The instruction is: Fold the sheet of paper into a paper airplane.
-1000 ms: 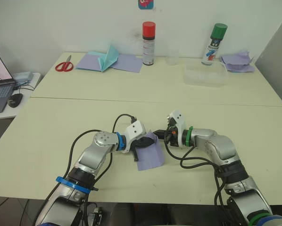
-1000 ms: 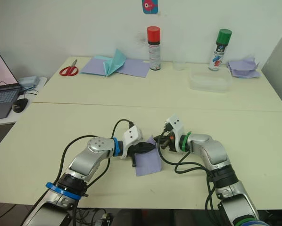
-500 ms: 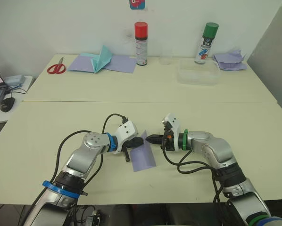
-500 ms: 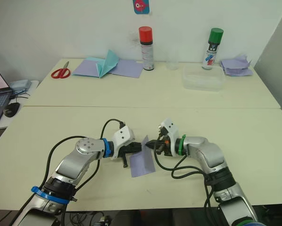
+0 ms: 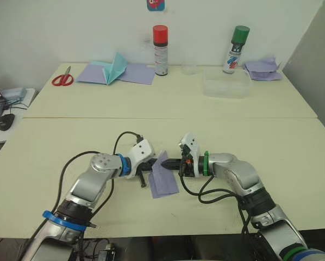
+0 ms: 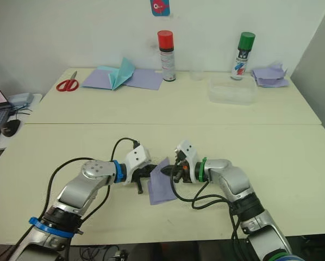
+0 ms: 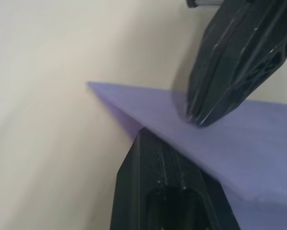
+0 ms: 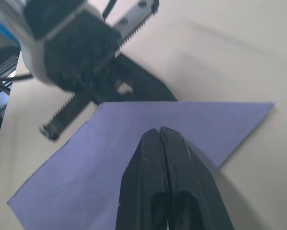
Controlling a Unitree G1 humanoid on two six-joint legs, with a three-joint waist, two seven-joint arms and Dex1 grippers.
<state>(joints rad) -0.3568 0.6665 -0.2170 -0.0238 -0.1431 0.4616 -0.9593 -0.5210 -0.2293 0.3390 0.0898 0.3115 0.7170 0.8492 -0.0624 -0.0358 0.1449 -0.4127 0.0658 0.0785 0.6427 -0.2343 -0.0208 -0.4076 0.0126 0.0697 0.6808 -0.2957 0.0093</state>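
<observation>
The near table [image 5: 54,157] carries the sheet of paper [image 5: 163,182] near its front middle, lying between the two grippers with its upper flap raised off the tabletop; the left gripper [image 5: 149,173] reaches in from the robot's left, one black finger [image 7: 162,191] showing under the raised flap in the left wrist view, and whether this gripper is spread or closed I cannot tell; the right gripper [image 5: 170,162] comes in from the robot's right with its two fingers [image 8: 155,191] pressed together, their joined tip resting on the flap's surface near its top edge, nothing seen pinched between them.

Against a second ago, the right gripper has moved leftward from just beside the sheet's right corner until its tip lies on the paper; the left gripper stays at the sheet's left edge; the head camera itself has swung, so the laptop has slid mostly off the left edge.

On the far table [image 5: 173,103] lie lavender sheets [image 5: 127,73] with a teal paper shape [image 5: 118,66], a clear plastic tub [image 5: 225,87], a heap of lavender paper [image 5: 263,69], red-handled scissors [image 5: 62,79], a red-capped spray can [image 5: 160,42], a green-capped spray can [image 5: 236,42] and a small clear cup [image 5: 189,68]; both cans bear printed labels, too small to read.
</observation>
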